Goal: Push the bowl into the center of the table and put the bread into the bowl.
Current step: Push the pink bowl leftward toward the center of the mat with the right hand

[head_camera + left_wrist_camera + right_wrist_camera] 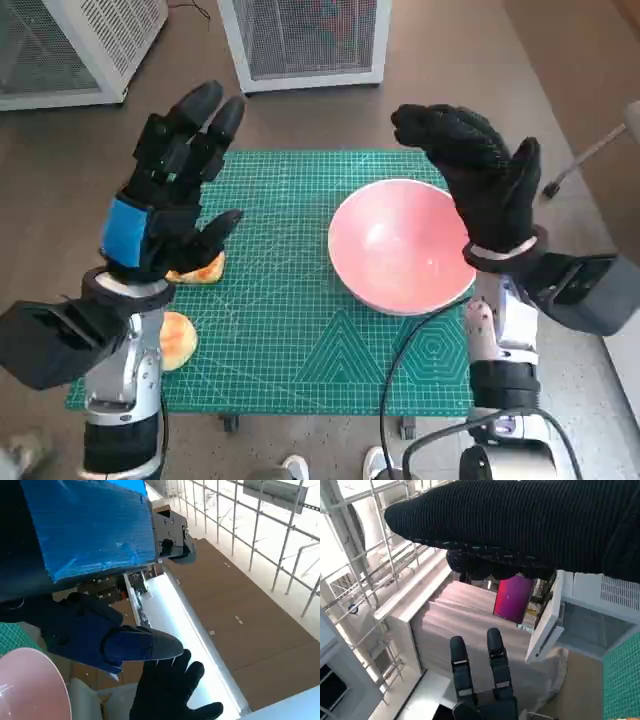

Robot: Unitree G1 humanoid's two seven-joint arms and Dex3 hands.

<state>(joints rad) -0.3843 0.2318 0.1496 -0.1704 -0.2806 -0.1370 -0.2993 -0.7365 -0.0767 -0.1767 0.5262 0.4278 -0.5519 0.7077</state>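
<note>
Careful: bowl off-centre, bread hidden under your left hand

Right now both hands are raised above the table with fingers spread, holding nothing. Your right hand [487, 180] hovers over the far right rim of the pink bowl [392, 250], which sits right of centre on the green mat [290, 340]. Bread [176, 340] lies near the mat's left edge, a second piece [203, 270] half hidden beneath your left hand [170, 190]. Push from too high on the rim and the bowl may tip or skid past centre; reaching blind, you could crush the bread
</note>
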